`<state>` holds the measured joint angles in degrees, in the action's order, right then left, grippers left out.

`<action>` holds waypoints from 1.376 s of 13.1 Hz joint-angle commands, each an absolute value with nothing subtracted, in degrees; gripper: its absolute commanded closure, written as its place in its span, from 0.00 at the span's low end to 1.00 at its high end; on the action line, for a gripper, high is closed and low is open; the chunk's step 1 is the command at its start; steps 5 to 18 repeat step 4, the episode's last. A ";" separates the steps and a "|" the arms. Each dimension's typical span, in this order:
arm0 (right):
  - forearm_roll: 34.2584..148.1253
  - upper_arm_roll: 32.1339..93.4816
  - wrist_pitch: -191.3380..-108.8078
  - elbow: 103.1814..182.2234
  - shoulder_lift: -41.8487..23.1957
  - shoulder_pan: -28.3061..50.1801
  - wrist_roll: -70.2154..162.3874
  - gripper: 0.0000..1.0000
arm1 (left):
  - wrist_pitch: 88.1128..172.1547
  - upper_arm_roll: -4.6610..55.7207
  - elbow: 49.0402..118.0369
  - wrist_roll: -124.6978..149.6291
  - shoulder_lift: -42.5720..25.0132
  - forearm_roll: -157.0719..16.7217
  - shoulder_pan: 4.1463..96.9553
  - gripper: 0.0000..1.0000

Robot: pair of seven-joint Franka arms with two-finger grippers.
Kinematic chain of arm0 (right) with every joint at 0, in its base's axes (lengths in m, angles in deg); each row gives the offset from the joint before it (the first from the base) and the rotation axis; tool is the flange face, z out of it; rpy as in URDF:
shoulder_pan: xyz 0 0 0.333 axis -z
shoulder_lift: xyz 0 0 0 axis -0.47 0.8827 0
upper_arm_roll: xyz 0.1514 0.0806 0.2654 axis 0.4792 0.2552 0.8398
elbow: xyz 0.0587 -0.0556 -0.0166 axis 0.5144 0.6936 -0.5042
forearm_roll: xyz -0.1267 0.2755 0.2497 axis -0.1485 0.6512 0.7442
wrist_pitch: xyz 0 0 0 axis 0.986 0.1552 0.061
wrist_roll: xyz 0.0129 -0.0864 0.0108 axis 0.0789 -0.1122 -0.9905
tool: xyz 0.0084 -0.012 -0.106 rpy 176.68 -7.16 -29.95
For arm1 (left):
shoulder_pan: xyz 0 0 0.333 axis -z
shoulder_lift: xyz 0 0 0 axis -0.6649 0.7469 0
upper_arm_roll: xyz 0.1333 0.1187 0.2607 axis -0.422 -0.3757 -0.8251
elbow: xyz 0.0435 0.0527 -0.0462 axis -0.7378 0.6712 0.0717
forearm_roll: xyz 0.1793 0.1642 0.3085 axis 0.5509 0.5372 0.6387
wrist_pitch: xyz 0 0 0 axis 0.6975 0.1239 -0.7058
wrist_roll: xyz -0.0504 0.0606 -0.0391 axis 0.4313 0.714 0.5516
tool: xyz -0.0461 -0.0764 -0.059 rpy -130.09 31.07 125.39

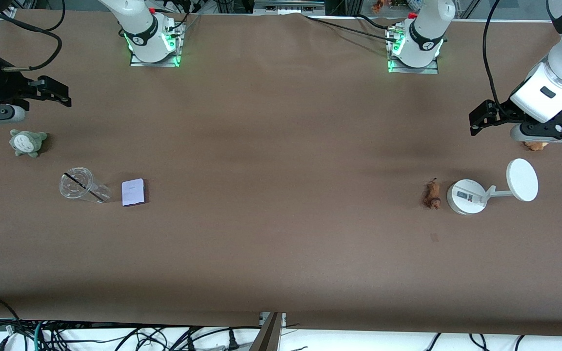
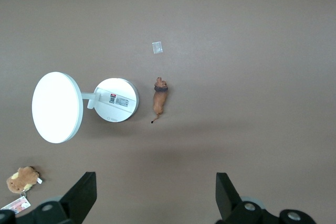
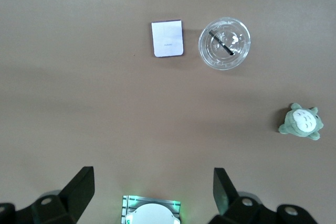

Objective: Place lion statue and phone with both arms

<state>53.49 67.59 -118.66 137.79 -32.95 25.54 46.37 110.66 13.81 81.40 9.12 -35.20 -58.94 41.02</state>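
Lion statue [image 1: 431, 194] and phone [image 1: 133, 192] both lie untouched on the brown worktop [image 1: 281, 234], well apart. The left pincer [image 1: 476, 121] hangs released over the worktop at the left arm's end, above a brown tagged plush [image 2: 22, 179]; the lion statue lies nearer the front camera, just beside a white round-based stand [image 1: 466, 196]. The right pincer [image 1: 59, 92] hangs released at the right arm's end, near a grey-green plush [image 1: 27, 142]; the phone rests beside a clear plastic cup [image 1: 82, 185] standing upright.
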 commanded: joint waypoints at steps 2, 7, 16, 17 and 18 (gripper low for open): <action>53.55 67.99 -117.34 135.88 -31.83 25.66 46.81 0.00 | 110.53 13.44 81.82 8.56 -36.07 -58.28 41.59 0.00; 53.55 67.99 -117.33 135.79 -31.82 25.66 46.72 0.00 | 110.53 13.44 81.82 8.56 -36.07 -58.28 41.59 0.00; 53.55 67.99 -117.33 135.79 -31.82 25.66 46.72 0.00 | 110.53 13.44 81.82 8.56 -36.07 -58.28 41.59 0.00; 53.55 67.99 -117.33 135.79 -31.82 25.66 46.72 0.00 | 110.53 13.44 81.82 8.56 -36.07 -58.28 41.59 0.00; 53.55 67.99 -117.33 135.79 -31.82 25.66 46.72 0.00 | 110.53 13.44 81.82 8.56 -36.07 -58.28 41.59 0.00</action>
